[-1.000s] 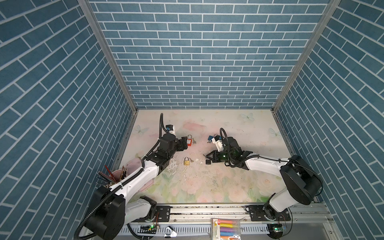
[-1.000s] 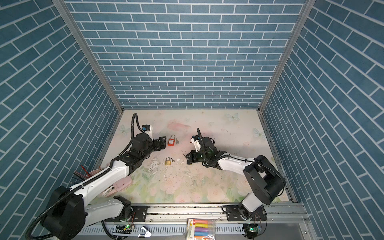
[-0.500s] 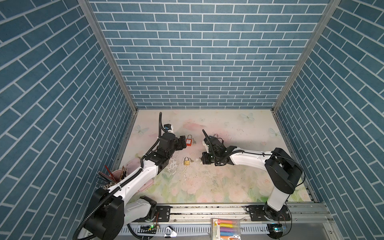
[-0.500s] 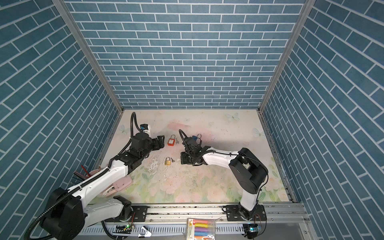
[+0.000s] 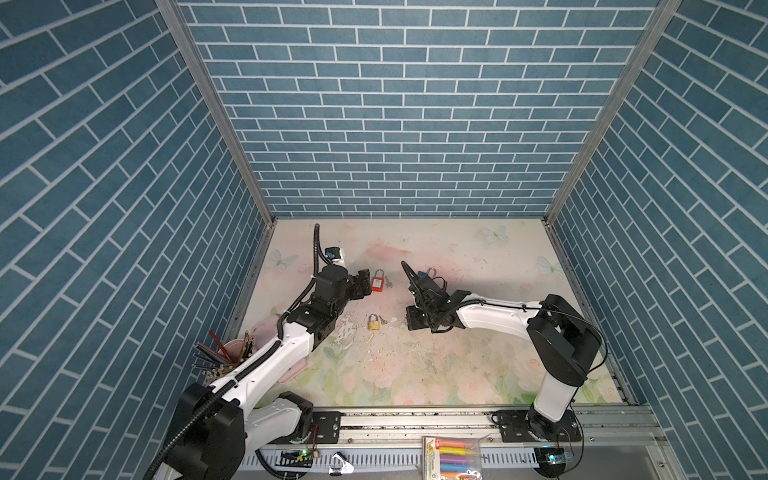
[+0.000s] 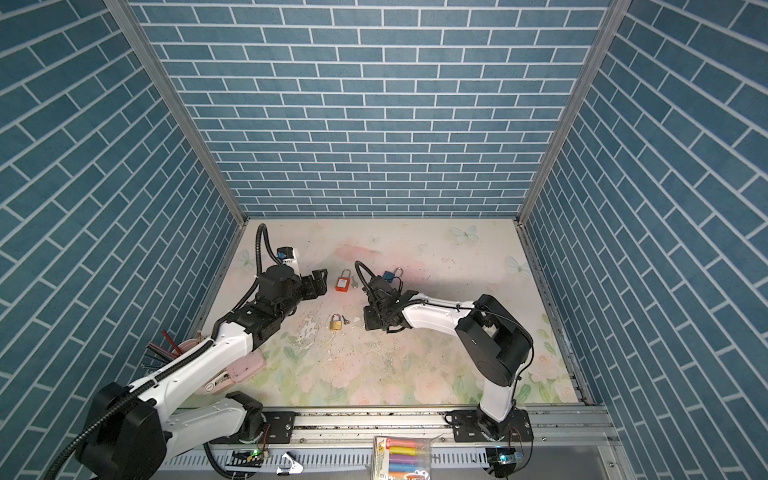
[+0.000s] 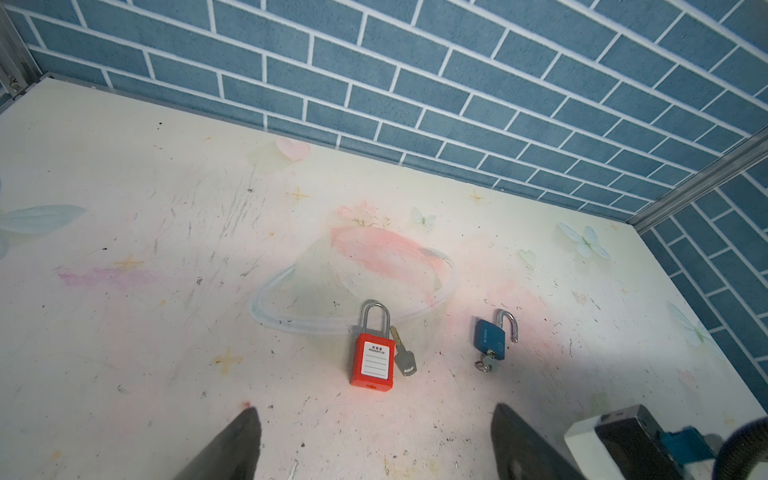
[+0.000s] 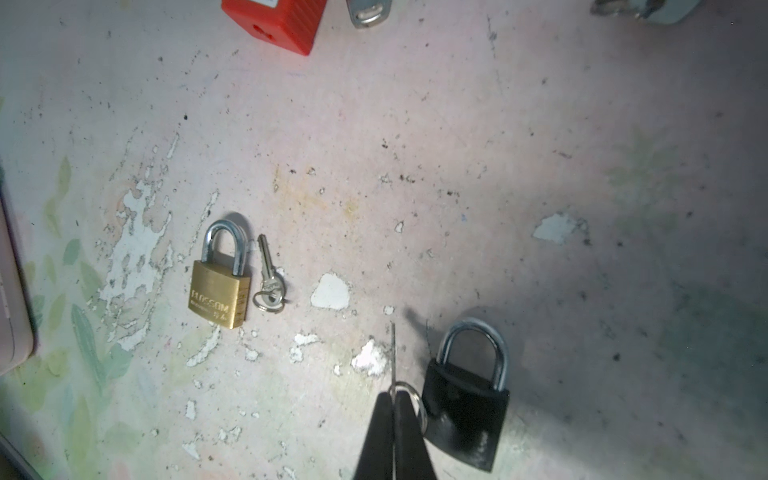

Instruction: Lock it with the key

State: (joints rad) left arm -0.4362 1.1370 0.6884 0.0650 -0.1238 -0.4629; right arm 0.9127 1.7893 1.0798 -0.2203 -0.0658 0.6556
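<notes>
In the right wrist view my right gripper (image 8: 394, 395) is shut on a small key (image 8: 392, 345), seen edge-on with its ring at the fingertips. A black padlock (image 8: 465, 403) with a closed shackle lies flat just beside it. In both top views this gripper (image 5: 413, 318) sits low over the mat right of centre and hides the black padlock. My left gripper (image 7: 376, 440) stands open and empty, a short way before a red padlock (image 7: 372, 361) and its loose key (image 7: 403, 353). A blue padlock (image 7: 490, 338) has an open shackle and a key in it.
A brass padlock (image 8: 220, 286) and its key (image 8: 268, 274) lie left of the right gripper. A pink cup of pencils (image 5: 232, 353) and a pink case (image 6: 245, 370) stand at the left edge. Brick walls enclose the mat on three sides. A crayon pack (image 5: 451, 457) lies beyond the front rail.
The right arm has swung in towards the centre, and its gripper has come down, staying shut. The left arm has barely moved.
</notes>
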